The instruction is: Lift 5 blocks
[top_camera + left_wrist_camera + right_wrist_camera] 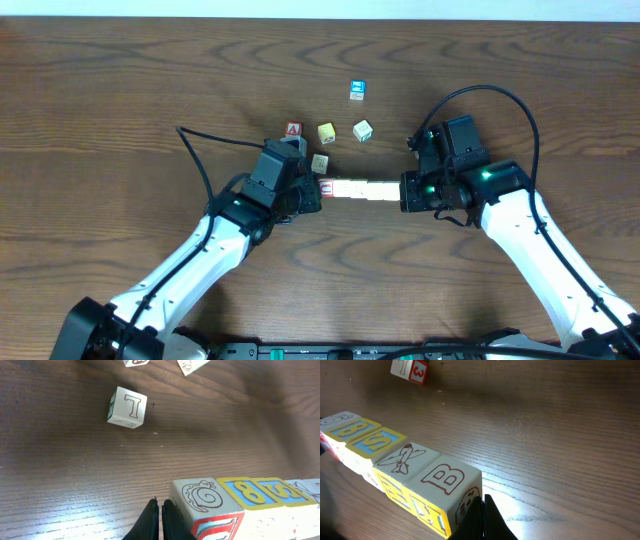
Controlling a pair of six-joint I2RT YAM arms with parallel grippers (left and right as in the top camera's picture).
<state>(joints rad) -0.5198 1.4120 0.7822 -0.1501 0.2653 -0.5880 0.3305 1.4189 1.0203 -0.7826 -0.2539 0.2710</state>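
A: Where's the row of blocks [358,189]?
B: Above mid table [120,90]. Five in a line, side by side, touching. The line runs L to R, right btw the two arms.
A: And the left gripper [312,196]?
B: Fingers pinched shut, nothing inside. Its tip sits at the L end, by the snail block [202,497] w/ the red face. It's touching.
A: The right gripper [404,191]?
B: Same deal. Pinched shut, holding nothing, tip up against the B block [442,480] at the R end.
A: So each arm has one end.
B: Yep. The long way of the row points from one gripper to the other. That's what counts. The arms prob. need to keep squeezing in along that line, and move together. If one pushes off to the side, the row could bend in the middle & fall apart.
A: Is the row off the table yet?
B: Yep.
A: Other blocks?
B: The L block [127,406] lies loose near the L end. The A block [293,129] & the blue block [356,90] are farther off. None is in the way.
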